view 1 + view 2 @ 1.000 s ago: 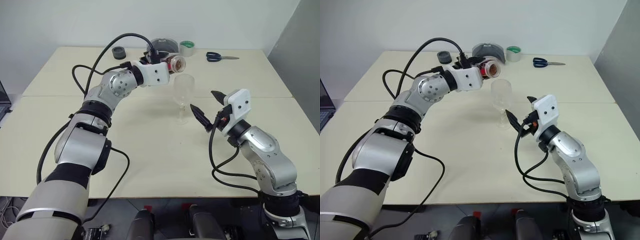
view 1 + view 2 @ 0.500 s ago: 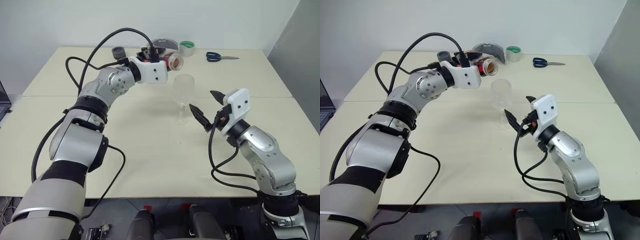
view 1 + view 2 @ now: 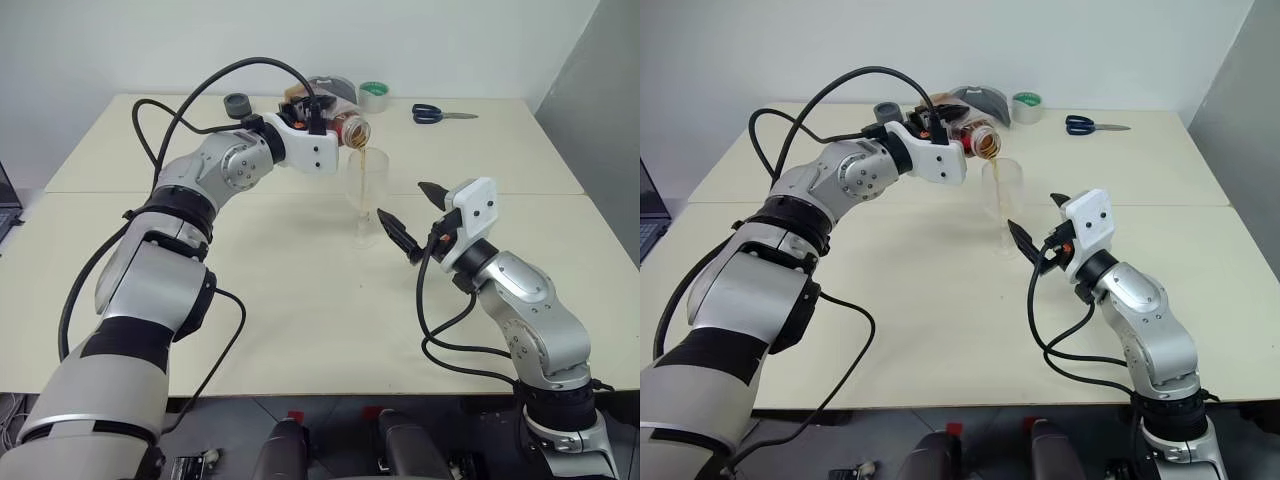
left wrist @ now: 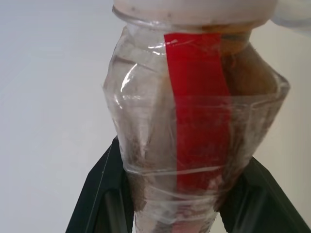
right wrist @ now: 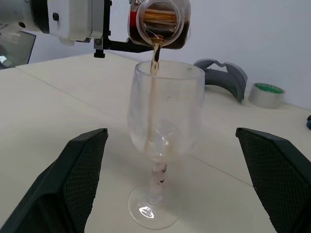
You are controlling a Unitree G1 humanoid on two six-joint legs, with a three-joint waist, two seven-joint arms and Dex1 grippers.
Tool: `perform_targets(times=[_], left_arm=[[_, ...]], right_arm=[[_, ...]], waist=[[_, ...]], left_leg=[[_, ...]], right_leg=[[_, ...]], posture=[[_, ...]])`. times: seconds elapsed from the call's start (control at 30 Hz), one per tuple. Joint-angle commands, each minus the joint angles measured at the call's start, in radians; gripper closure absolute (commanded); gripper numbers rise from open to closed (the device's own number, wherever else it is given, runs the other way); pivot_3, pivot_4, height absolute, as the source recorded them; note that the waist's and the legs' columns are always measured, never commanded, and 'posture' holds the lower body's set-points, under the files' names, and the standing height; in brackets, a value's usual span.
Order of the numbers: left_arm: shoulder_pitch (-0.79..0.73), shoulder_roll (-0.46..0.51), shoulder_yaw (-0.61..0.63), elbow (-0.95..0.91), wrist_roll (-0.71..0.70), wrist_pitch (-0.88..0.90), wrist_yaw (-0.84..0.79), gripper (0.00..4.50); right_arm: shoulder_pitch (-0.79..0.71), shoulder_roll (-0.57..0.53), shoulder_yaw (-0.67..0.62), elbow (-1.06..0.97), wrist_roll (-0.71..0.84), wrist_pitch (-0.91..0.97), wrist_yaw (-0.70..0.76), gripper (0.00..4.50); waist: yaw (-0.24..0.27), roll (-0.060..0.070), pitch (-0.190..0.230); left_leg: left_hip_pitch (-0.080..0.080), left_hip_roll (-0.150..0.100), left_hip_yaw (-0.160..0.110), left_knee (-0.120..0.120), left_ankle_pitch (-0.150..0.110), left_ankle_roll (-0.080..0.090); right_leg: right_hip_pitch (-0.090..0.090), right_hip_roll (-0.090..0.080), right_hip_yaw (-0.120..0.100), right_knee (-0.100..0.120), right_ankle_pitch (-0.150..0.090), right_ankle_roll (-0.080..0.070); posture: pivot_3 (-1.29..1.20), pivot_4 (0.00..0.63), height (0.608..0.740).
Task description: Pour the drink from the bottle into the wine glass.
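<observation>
Worktop [image 3: 104,259] carried everything; wine glass [image 3: 366,195] was the reference, upright near mid-worktop. Left gripper [image 3: 335,122] was just above and behind the glass rim, fingers [image 4: 104,194] clenched on the bottle [image 3: 348,128], which lay tipped roughly level with its uncapped mouth over the bowl. Right gripper [image 3: 408,214] hung just beside the glass on the robot's right, fingers [image 5: 77,184] spread wide and pointing toward the glass, not touching.

Drink [image 5: 154,73] fell as a thin brown stream from the mouth down into the bowl. Progress, as judged: pour just started, only a trace of liquid at the bowl's bottom, most of the drink still inside the bottle. Left to do: keep tipping until enough is in, then right the bottle.

Hard to read: fill level in the glass was barely discernible; bottle's lower end was cut off in the left wrist view. Scissors [image 3: 437,114], tape roll [image 3: 374,96] sat well behind the glass.
</observation>
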Motion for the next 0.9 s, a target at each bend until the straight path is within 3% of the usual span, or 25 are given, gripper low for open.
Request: perform_targets(times=[0.03,0.9], left_arm=[[-0.062,0.016,0.009,-0.009,-0.006,-0.002,0.035,2.73],[-0.074,0.011,0.000,0.009,0.005,0.015,0.050,2.73]], right_arm=[[-0.013,0.004,-0.007,-0.019,0.002,-0.022,0.002,0.00],[0.026,0.011,0.017,-0.082,0.030,0.001,0.020,0.00]], waist=[[0.000,0.000,0.000],[0.000,0.000,0.000]], left_leg=[[0.000,0.000,0.000,0.000,0.000,0.000],[0.000,0.000,0.000,0.001,0.000,0.000]], right_leg=[[0.000,0.000,0.000,0.000,0.000,0.000],[0.000,0.000,0.000,0.001,0.000,0.000]], posture=[[0.00,0.150,0.740],[0.00,0.150,0.740]])
